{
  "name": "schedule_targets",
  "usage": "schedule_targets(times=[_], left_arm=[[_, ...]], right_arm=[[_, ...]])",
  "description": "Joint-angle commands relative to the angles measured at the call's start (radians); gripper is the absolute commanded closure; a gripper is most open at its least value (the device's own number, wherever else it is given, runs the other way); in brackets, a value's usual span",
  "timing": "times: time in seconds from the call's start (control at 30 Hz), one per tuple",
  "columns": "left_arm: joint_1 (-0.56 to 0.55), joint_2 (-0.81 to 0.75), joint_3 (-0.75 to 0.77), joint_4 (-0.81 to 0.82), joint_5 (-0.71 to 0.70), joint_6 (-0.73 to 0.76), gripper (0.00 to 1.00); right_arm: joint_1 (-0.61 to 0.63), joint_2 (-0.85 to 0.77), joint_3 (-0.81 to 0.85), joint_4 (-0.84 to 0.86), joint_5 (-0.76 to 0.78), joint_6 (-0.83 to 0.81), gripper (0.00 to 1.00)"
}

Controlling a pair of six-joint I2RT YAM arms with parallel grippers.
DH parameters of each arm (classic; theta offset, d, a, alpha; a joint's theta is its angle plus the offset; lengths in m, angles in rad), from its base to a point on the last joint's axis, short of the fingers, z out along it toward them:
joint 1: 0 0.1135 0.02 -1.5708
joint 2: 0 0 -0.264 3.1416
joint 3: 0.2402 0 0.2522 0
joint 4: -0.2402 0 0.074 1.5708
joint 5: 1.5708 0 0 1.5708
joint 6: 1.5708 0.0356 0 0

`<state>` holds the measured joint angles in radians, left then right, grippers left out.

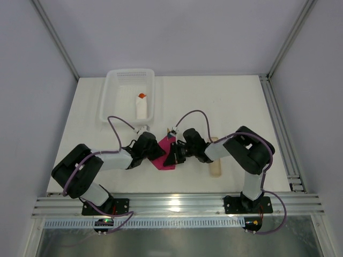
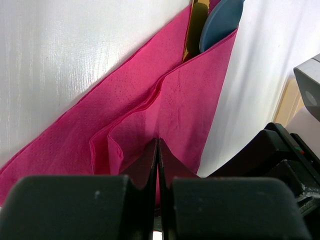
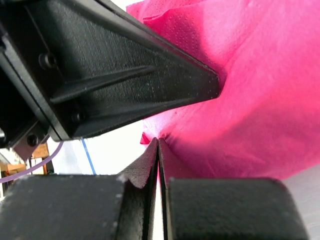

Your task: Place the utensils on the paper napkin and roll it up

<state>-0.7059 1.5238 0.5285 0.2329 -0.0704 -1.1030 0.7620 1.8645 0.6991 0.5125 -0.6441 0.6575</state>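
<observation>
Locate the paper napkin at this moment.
In the top view, the paper napkin lies folded between the left gripper and the right gripper, nearer the arms than the white basket.

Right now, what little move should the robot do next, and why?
Probably roll the pinched edge over: the left gripper and right gripper are shut on the paper napkin, which lies only loosely folded around the knife and spoon poking out.

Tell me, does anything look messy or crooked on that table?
Only the paper napkin: it is folded unevenly, in loose crumpled layers rather than a tidy roll. The yellow knife and blue spoon poke out of its open end. The right gripper pinches it, puckering the paper.
</observation>
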Motion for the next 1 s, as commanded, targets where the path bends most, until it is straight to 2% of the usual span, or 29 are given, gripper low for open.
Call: schedule_targets(times=[0.0, 0.27, 0.57, 0.97], left_arm=[[-0.001, 0.047, -0.047, -0.165, -0.071, 0.023, 1.00], [0.000, 0.081, -0.039, -0.156, -0.066, 0.017, 1.00], [0.000, 0.095, -0.036, -0.155, -0.063, 0.020, 1.00], [0.000, 0.107, -0.038, -0.141, -0.049, 0.022, 1.00]], right_arm=[[0.002, -0.007, -0.055, 0.032, 0.003, -0.004, 0.96], [0.003, -0.031, -0.133, 0.046, 0.020, -0.009, 0.96], [0.003, 0.005, -0.187, 0.150, 0.020, 0.037, 0.96], [0.031, -0.094, -0.302, 0.153, 0.081, 0.076, 0.96]])
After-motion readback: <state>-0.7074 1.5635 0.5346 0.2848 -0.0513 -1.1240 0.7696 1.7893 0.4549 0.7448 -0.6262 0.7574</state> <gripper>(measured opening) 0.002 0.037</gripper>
